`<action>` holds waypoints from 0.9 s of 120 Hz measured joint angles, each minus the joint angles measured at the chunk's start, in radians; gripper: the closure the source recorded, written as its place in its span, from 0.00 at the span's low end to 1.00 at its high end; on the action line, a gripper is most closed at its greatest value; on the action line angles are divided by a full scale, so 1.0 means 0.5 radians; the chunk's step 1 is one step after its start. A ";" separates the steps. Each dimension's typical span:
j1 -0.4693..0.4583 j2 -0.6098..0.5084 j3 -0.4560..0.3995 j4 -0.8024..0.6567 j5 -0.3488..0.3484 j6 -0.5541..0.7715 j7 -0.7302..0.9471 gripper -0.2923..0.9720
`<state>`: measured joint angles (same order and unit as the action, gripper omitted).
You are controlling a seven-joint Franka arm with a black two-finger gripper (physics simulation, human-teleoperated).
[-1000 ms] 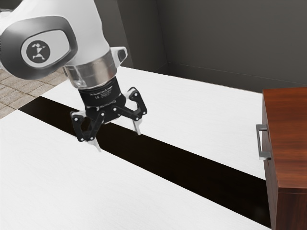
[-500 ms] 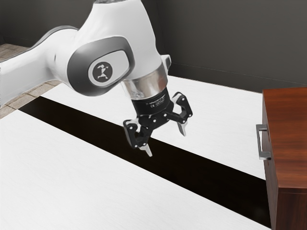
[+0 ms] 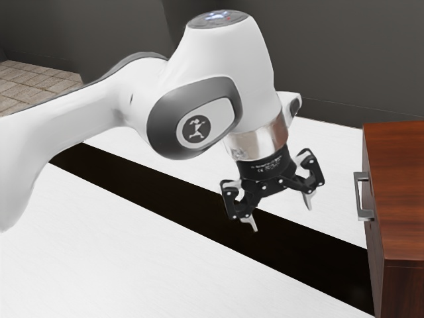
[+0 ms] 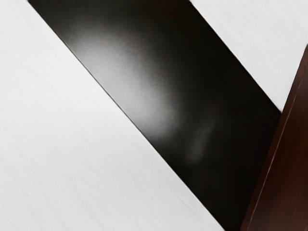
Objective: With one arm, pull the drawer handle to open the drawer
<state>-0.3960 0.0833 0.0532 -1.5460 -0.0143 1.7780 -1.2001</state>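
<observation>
- As the arm swings over the table [image 3: 99, 265], the gripper [image 3: 281, 216] closes on the drawer handle [image 3: 362, 196]: it is near the handle but not touching it.
- Fingers stand wide apart and hold nothing.
- Handle and wooden cabinet [image 3: 397, 199] are unmoved, and the drawer looks shut, so pulling has not begun.
- Half a second ago, the gripper hung well apart from the handle.

Round figure emblem [image 3: 193, 128] on arm joint [image 3: 222, 99], tiny unreadable print [image 3: 265, 163] above hand [image 3: 281, 216]
</observation>
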 joint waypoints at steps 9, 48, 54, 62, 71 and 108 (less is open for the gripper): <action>0.163 0.049 0.000 0.057 0.002 0.006 0.078 0.23; 0.353 0.153 -0.194 0.154 0.012 0.018 0.336 0.23; 0.362 0.183 -0.215 0.184 0.012 0.029 0.369 0.23; 0.356 0.199 -0.236 0.197 0.012 0.062 0.410 0.23; 0.346 0.209 -0.246 0.197 0.008 0.115 0.450 0.23; 0.320 0.243 -0.284 0.182 -0.043 0.293 0.568 0.23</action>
<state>-0.2361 0.2047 -0.0890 -1.4548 -0.0359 1.9245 -0.9163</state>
